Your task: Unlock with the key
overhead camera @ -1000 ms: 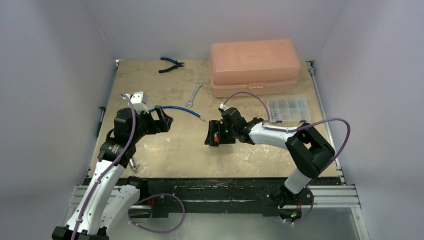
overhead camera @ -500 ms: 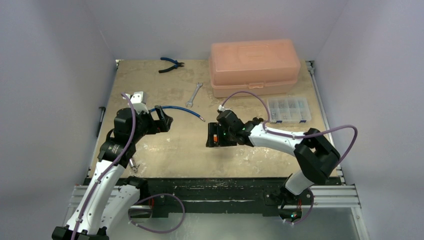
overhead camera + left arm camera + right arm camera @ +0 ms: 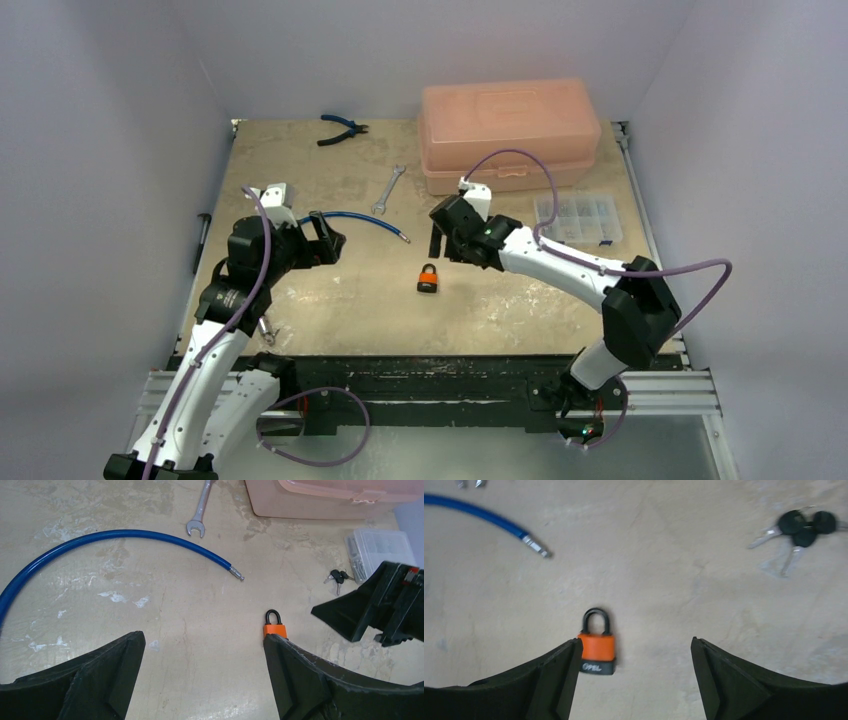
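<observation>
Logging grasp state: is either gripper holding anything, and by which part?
Nothing is held. The right gripper is open, clear of the orange padlock with a black shackle; the left gripper is open and empty.

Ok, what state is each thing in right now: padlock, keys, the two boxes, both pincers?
Padlock, shackle closed, lying flat, not held.
Keys, lying loose, none in the padlock.
Toolbox, lid shut.
Parts case, lid looks shut.
Left pincer, open, empty.
Right pincer, open, empty.
</observation>
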